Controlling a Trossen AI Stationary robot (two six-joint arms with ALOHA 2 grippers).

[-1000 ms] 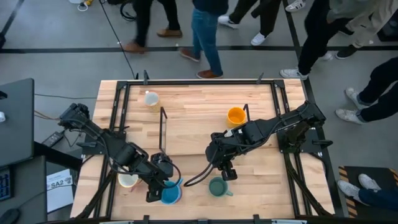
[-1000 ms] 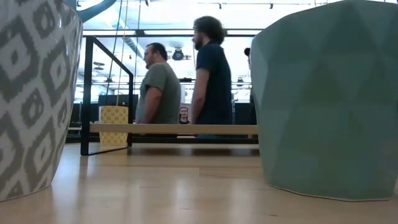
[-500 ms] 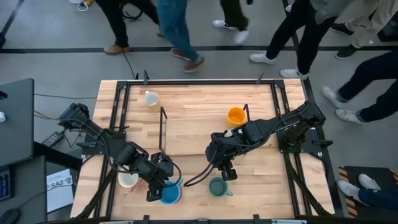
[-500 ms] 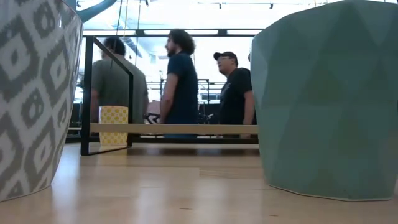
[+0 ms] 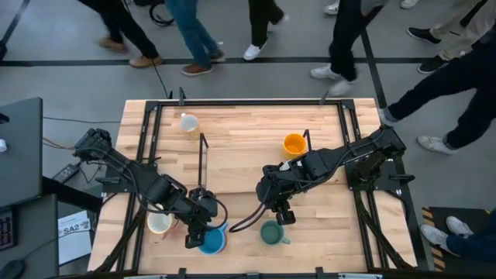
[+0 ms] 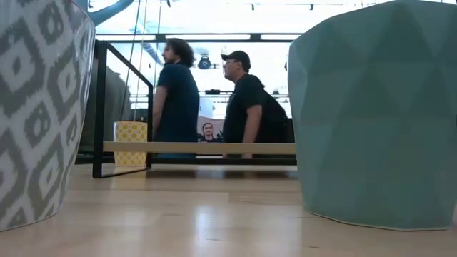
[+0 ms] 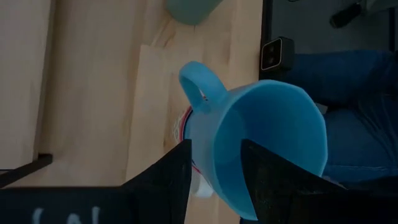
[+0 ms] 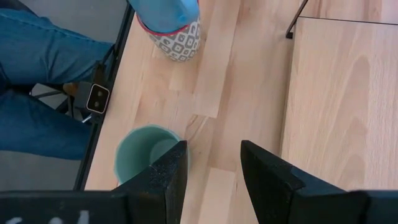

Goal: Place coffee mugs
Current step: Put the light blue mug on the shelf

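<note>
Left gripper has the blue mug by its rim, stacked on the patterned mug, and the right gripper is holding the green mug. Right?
Not quite. The right gripper holds nothing: the right wrist view shows its fingers apart above bare table, the green mug off to one side. The left gripper does straddle the blue mug rim, stacked on the patterned mug.

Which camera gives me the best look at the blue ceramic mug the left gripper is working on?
The left wrist view: the blue ceramic mug fills it, handle and open mouth clear, its rim between the left gripper fingers. The high view shows it small under the arm. The right wrist view catches only its edge; the low view barely shows it.
</note>
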